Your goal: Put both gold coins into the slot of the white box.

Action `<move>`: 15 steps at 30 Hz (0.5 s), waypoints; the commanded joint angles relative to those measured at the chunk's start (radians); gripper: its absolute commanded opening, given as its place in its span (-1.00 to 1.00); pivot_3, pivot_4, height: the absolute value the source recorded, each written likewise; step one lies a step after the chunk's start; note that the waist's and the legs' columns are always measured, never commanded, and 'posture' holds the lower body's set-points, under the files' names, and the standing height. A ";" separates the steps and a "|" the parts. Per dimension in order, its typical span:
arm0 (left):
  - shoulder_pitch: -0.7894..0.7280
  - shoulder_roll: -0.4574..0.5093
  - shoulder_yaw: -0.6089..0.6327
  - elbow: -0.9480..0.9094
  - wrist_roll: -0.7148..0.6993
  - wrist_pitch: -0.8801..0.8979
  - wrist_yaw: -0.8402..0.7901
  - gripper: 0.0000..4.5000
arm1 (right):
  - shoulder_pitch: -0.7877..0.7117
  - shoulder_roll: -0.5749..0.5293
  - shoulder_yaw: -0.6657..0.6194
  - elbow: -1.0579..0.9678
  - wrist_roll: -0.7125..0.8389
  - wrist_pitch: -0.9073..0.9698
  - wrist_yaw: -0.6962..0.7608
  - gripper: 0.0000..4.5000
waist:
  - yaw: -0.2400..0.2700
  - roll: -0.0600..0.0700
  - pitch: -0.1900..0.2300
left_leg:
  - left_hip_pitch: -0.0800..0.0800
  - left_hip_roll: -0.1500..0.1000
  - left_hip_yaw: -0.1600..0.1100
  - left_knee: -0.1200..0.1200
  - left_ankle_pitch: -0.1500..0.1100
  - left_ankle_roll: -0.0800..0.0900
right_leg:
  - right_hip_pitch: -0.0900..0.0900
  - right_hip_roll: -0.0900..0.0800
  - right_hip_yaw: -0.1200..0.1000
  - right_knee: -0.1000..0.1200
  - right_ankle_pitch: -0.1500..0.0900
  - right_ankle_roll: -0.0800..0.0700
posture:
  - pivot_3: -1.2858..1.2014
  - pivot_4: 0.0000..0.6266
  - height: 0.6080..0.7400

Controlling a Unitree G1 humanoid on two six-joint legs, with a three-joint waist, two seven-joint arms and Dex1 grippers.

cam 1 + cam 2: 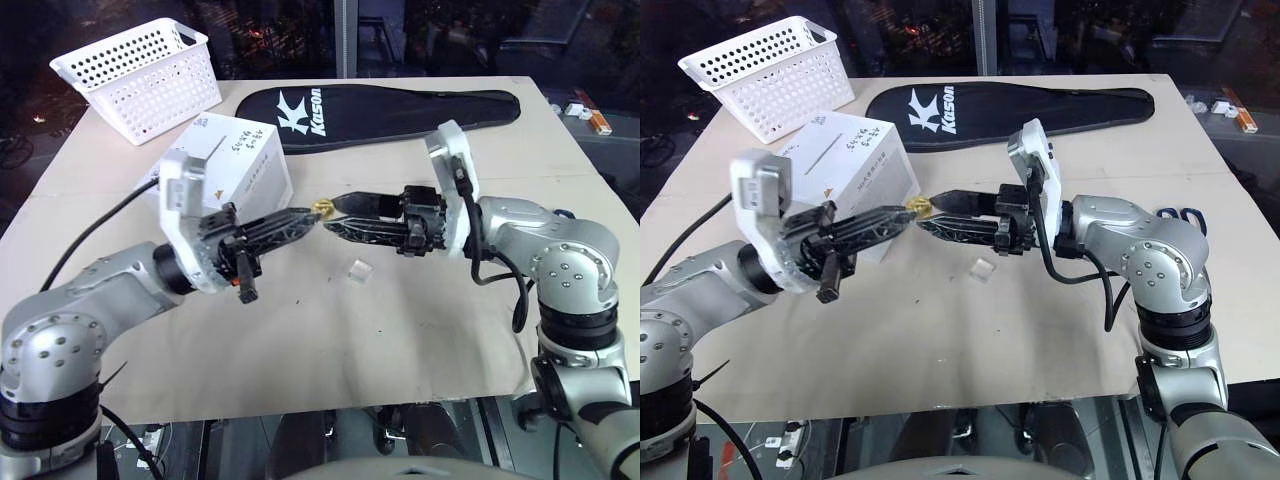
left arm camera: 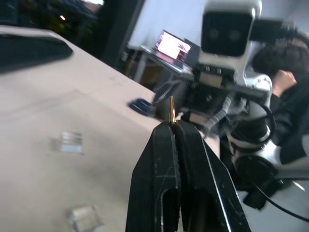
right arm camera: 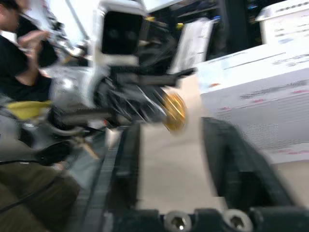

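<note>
my left jaws [image 1: 308, 215] are closed on a gold coin [image 1: 322, 209], pinched edge-on at the very tips and held in the air above the middle of the surface [image 1: 330, 340]. my right jaws [image 1: 337, 215] stand parted around that coin, one finger to each side, gripping nothing. the moment reads as a hand-over, with the coin now in the left jaws alone.

the box [image 1: 232, 160] sits toward the far left of the surface, just beyond my left arm, beside the basket [image 1: 140, 65] at the far left corner. the slot is not clear from here. a small clear piece [image 1: 359, 268] lies on the surface below my right jaws; i cannot tell whether it is the second coin. a black racket cover [image 1: 400, 108] lies along the far edge.

what could go wrong:
- the grip takes only the coin's rim, so a jolt or a brush from a right finger as it pulls away could knock the coin out.
- a dropped coin could roll off the surface.
- the coin sticks out past the tips; if its flat is not lined up with the slit, it will catch on the box top and tip out.
- my left arm is close to the box and could shove it while turning toward it.
</note>
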 commanded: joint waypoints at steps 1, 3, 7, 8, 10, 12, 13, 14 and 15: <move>-0.008 0.031 0.101 0.036 -0.063 -0.030 0.073 -1.00 | -0.022 -0.065 -0.020 -0.033 -0.060 -0.077 0.043 0.87 | 0.001 0.000 0.000 | 0.000 0.000 0.000 0.000 0.000 0.000 | 0.000 0.000 0.000 0.000 0.000 0.000 | 0.03 -0.52 0.98; -0.025 0.059 0.137 0.071 -0.062 -0.033 0.102 -1.00 | -0.031 -0.099 -0.042 -0.037 -0.060 -0.097 0.066 0.87 | 0.003 0.000 0.000 | 0.000 0.000 0.000 0.000 0.000 0.000 | 0.000 0.000 0.000 0.000 0.000 0.000 | 0.03 -0.52 0.98; -0.099 0.150 0.162 0.162 0.112 -0.056 0.206 -1.00 | -0.031 -0.216 -0.033 -0.055 -0.166 -0.201 0.146 0.87 | 0.007 0.000 0.002 | 0.000 0.000 0.000 -0.001 0.000 0.000 | 0.000 0.000 0.000 -0.001 0.000 0.000 | 0.03 -0.52 0.98; -0.122 0.186 0.140 0.194 0.154 -0.036 0.230 -1.00 | -0.031 -0.233 -0.038 -0.056 -0.176 -0.223 0.162 0.87 | 0.008 0.000 0.002 | -0.001 0.000 0.000 -0.001 0.000 0.001 | 0.000 0.000 -0.001 -0.001 0.000 0.000 | 0.03 -0.52 0.98; -0.178 0.247 0.085 0.256 0.201 0.016 0.238 -1.00 | -0.036 -0.254 -0.052 -0.054 -0.183 -0.256 0.187 0.87 | 0.012 0.000 0.002 | 0.000 0.000 0.000 -0.002 0.000 0.000 | 0.000 0.000 -0.001 -0.002 0.000 0.000 | 0.03 -0.52 0.98; -0.246 0.286 0.030 0.315 0.215 0.085 0.252 -1.00 | -0.042 -0.259 -0.050 -0.044 -0.203 -0.284 0.191 0.87 | 0.015 0.000 0.002 | 0.000 0.000 0.000 -0.003 0.000 0.000 | -0.001 0.001 -0.001 -0.003 0.000 0.000 | 0.03 -0.52 0.98; -0.283 0.311 -0.008 0.345 0.222 0.133 0.239 -1.00 | -0.043 -0.260 -0.044 -0.038 -0.223 -0.302 0.188 0.87 | 0.017 0.000 0.002 | -0.001 0.000 0.000 -0.003 0.000 0.000 | -0.001 0.001 -0.001 -0.004 0.000 0.000 | 0.03 -0.52 0.98; -0.314 0.319 -0.037 0.369 0.242 0.157 0.235 -1.00 | -0.042 -0.259 -0.038 -0.034 -0.237 -0.315 0.186 0.87 | 0.018 0.000 0.002 | -0.001 0.000 0.000 -0.003 0.000 0.000 | -0.001 0.001 -0.001 -0.004 0.000 0.000 | 0.03 -0.52 0.98; -0.345 0.317 -0.057 0.390 0.252 0.175 0.236 -1.00 | -0.039 -0.257 -0.034 -0.034 -0.246 -0.322 0.185 0.87 | 0.020 0.000 0.002 | -0.001 0.000 0.000 -0.003 0.000 0.000 | -0.001 0.001 -0.001 -0.005 0.000 0.000 | 0.03 -0.52 0.98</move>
